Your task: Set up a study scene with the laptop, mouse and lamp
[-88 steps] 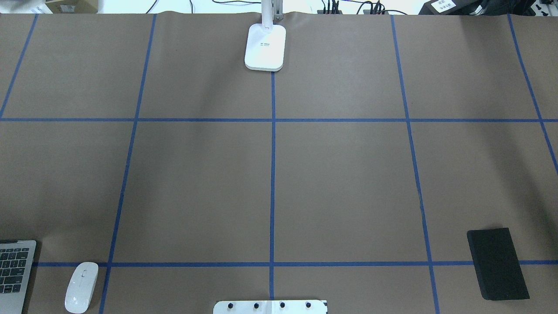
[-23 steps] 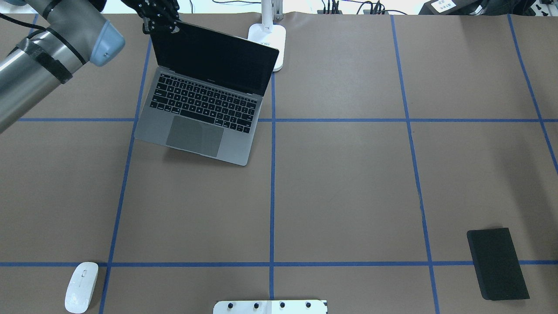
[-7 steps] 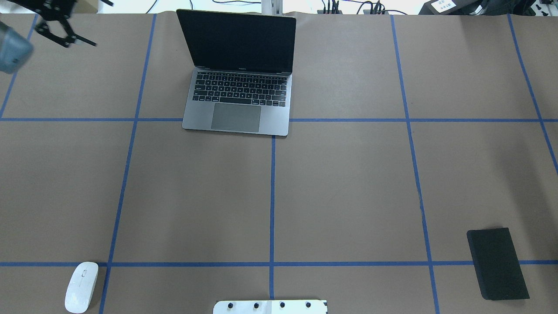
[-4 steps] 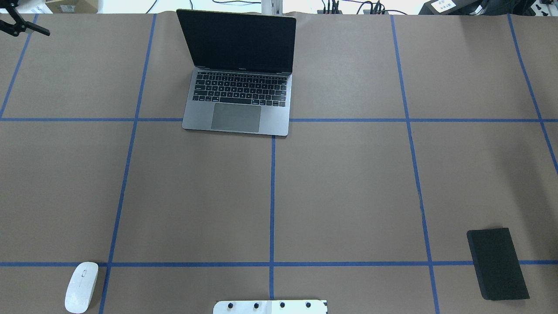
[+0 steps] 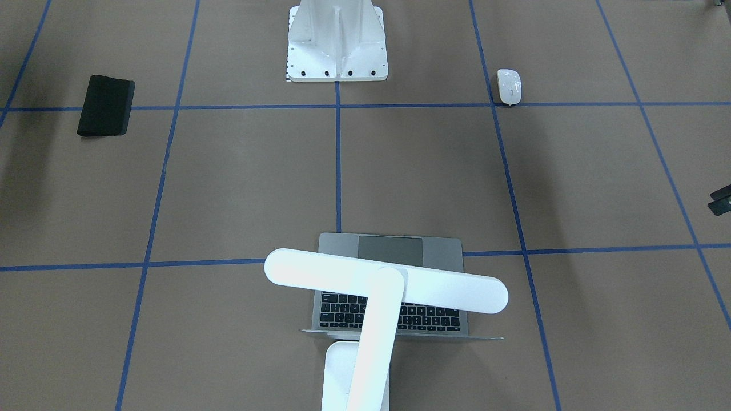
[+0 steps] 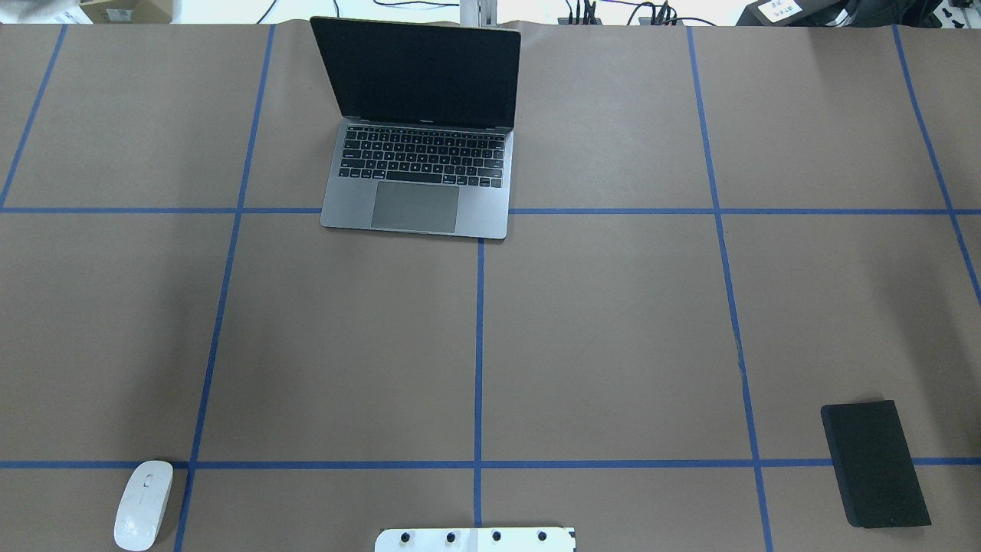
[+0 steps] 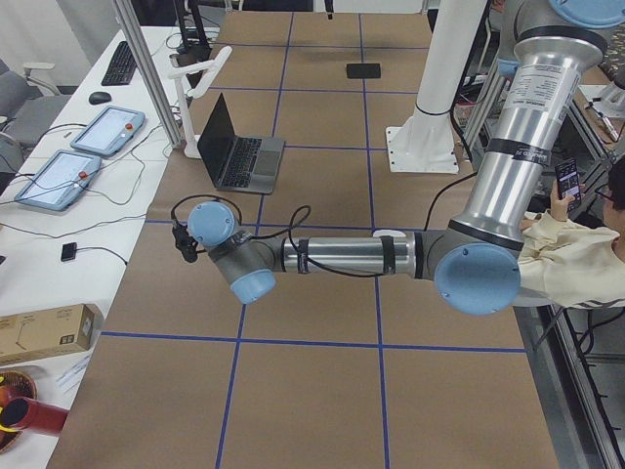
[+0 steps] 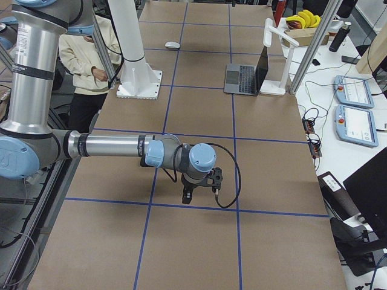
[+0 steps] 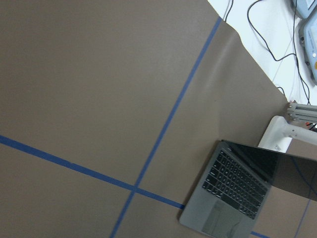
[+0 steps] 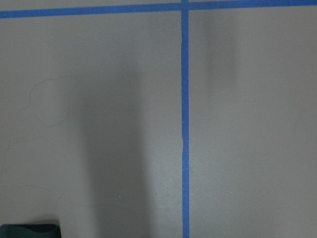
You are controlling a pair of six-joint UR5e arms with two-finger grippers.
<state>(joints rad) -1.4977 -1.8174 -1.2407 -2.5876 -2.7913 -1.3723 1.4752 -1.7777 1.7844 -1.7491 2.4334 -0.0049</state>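
Note:
The laptop (image 6: 418,153) stands open at the table's far middle, its screen dark; it also shows in the front view (image 5: 391,251) and the left wrist view (image 9: 242,188). The lamp (image 5: 385,279) stands behind it, its bar head over the keyboard. The mouse (image 6: 143,504) lies at the near left (image 5: 508,85). My left gripper (image 5: 721,200) shows only its fingertips at the front view's right edge; they stand apart, with nothing between them. My right gripper (image 8: 196,194) hovers over bare table far to my right; it is open.
A black mouse pad (image 6: 874,464) lies at the near right. The white bolted pedestal (image 5: 337,40) stands at the near middle edge. Tablets and cables lie beyond the table's far edge (image 7: 107,132). A person (image 8: 91,54) stands by the robot.
My left gripper has gone out of the overhead view past its top left corner. The laptop, mouse and pad have not moved in the last second.

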